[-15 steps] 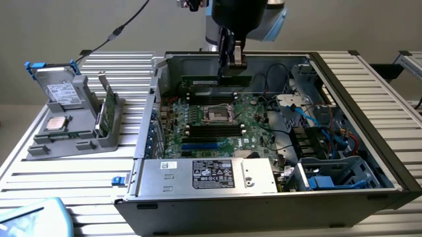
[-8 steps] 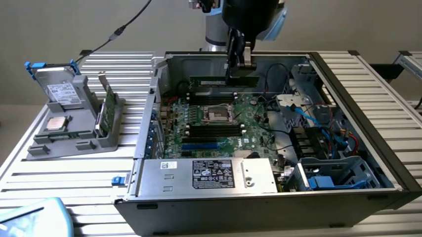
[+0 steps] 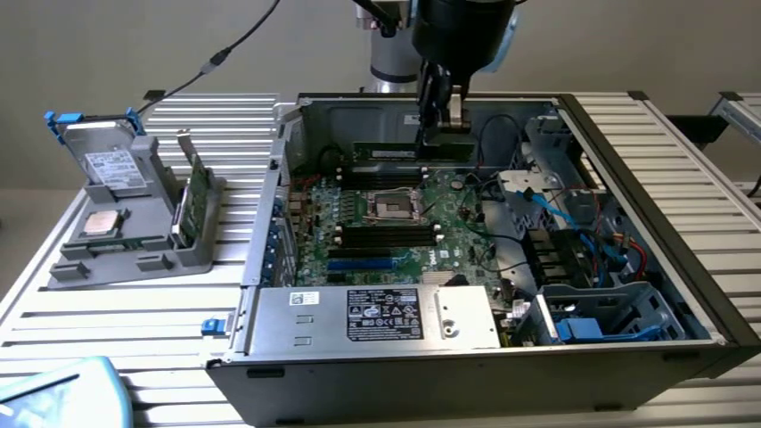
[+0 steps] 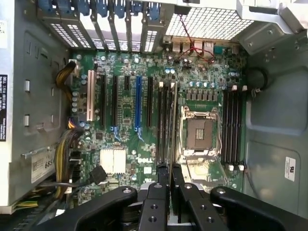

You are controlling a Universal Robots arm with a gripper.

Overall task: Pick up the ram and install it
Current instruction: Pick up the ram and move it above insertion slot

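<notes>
Computer case lies open side up on tabletop, so motherboard is exposed for top-down access. Gripper clamped on ram. Ram held edge-down, parallel to memory slots, at 12 o'clock of CPU socket in exterior view.

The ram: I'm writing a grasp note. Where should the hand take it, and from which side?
Its upper long edge, from above, pinching the two flat faces. The ram is a thin stick on edge over the motherboard, and its lower edge must be free; the hand grips it so.
</notes>
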